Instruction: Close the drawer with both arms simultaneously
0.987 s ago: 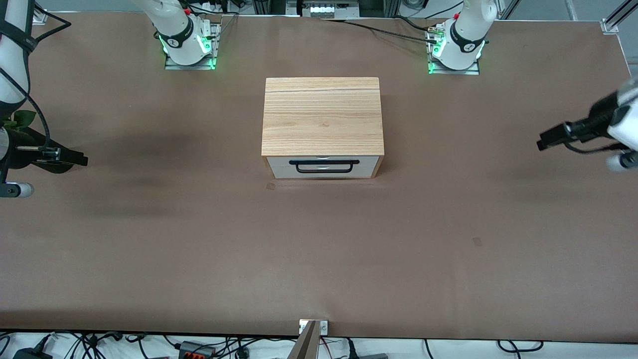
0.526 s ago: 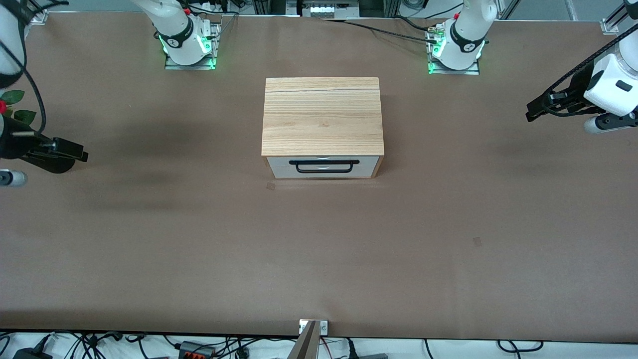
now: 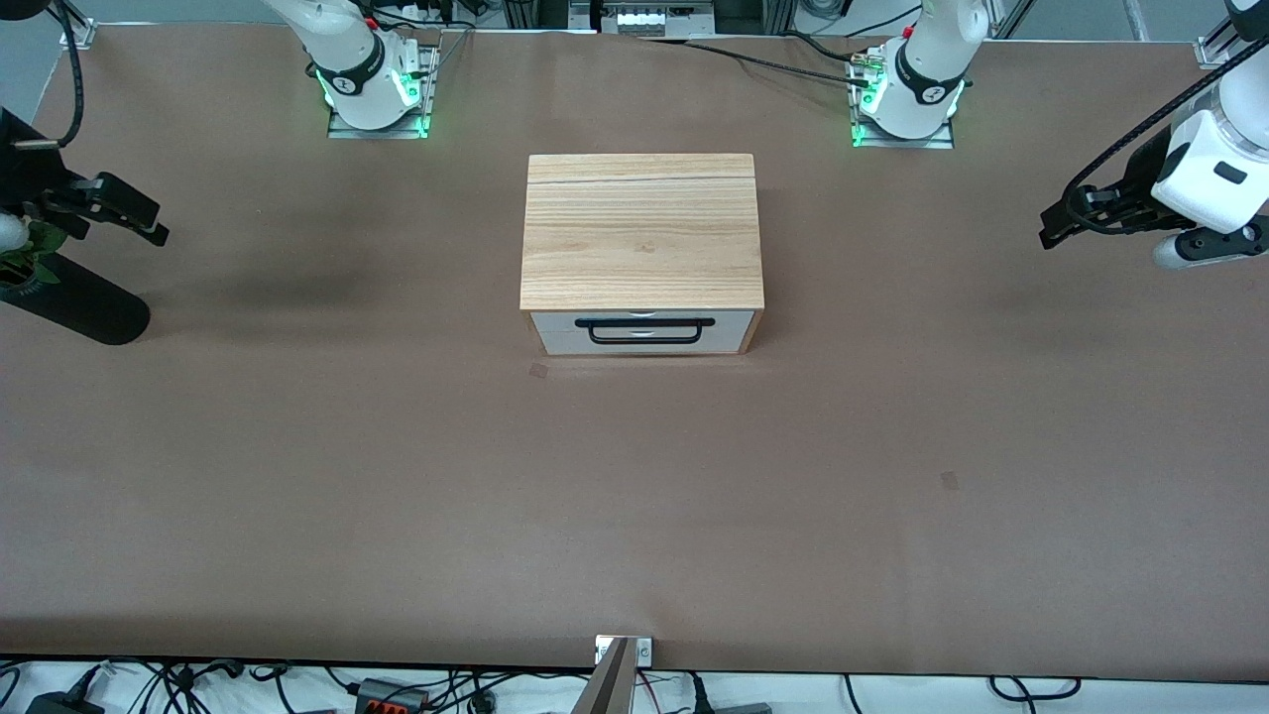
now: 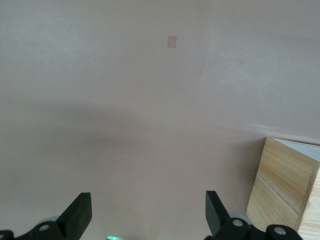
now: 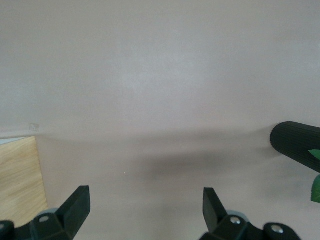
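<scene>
Nearest the front camera there's just bare brown table (image 3: 634, 516). Farther up sits the wooden box (image 3: 641, 230) in the middle, and the drawer (image 3: 644, 332) with its black handle (image 3: 644, 330) looks pushed all the way in, white front flush with the box. So I'd call the job pretty much done, nothing left but parking the arms.

My left gripper (image 3: 1053, 226) hangs over the table at the left arm's end, well apart from the box. My right gripper (image 3: 149, 220) hangs over the right arm's end, above a black cylinder (image 3: 74, 309).

Both sets of jaws are spread wide, holding nothing. The wrist views show that clearly; the front view doesn't. The front view alone shows the drawer front, since the wrist cams only catch a corner of the box.
</scene>
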Robot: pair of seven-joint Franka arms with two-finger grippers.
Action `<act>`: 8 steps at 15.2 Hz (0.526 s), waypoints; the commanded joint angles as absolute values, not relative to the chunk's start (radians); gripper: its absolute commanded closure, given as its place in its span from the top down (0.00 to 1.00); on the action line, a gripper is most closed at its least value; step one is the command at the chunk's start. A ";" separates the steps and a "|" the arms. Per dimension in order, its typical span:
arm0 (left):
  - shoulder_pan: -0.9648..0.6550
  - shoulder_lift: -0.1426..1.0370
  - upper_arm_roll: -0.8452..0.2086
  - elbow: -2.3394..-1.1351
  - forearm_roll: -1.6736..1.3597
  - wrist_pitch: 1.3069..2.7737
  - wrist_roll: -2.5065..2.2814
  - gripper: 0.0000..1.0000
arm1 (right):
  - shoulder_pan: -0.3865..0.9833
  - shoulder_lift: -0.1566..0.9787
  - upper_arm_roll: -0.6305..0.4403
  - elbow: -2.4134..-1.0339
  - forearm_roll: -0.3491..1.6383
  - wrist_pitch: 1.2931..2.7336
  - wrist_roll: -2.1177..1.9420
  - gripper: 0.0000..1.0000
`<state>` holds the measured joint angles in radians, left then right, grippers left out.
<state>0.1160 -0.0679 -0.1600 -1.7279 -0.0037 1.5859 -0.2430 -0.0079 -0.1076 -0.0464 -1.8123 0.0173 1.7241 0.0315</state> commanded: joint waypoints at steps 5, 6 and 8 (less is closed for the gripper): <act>0.120 -0.066 -0.164 -1.727 0.003 1.586 -0.253 1.00 | -0.022 -0.031 -0.034 -1.729 0.003 1.700 0.037 1.00; 0.121 -0.066 -0.164 -1.727 0.003 1.585 -0.253 1.00 | -0.017 -0.017 -0.032 -1.708 0.003 1.677 0.034 1.00; 0.126 -0.063 -0.164 -1.727 0.003 1.585 -0.247 1.00 | -0.015 -0.011 -0.029 -1.703 0.003 1.666 0.040 1.00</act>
